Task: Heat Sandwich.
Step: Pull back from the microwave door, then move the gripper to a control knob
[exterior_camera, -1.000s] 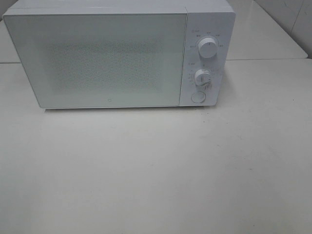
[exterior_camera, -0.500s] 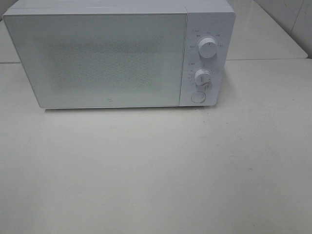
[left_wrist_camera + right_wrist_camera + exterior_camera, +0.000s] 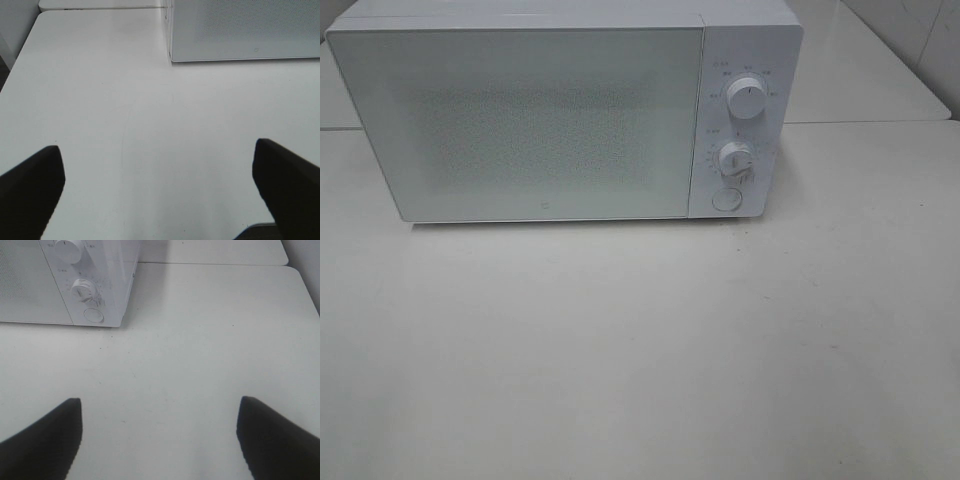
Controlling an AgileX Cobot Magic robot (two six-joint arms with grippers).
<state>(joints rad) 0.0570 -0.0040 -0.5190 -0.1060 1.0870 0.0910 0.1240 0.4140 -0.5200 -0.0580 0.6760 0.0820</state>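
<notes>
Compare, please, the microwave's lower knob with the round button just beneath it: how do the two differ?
The lower knob stands out from the control panel, while the round button lies nearly flat in it. The lower knob has scale marks printed around it; the round button has none and shows only a thin ring outline. Both are white and round, and both sit to the right of the microwave door.

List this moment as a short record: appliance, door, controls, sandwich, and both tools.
appliance: white microwave at the back of the white table
door: shut
controls: upper knob, lower knob, round button, stacked on the right-hand panel
sandwich: not visible in any view
left tool: open, holding nothing, over the table in front of the door
right tool: open, holding nothing, over the table near the control side
</notes>
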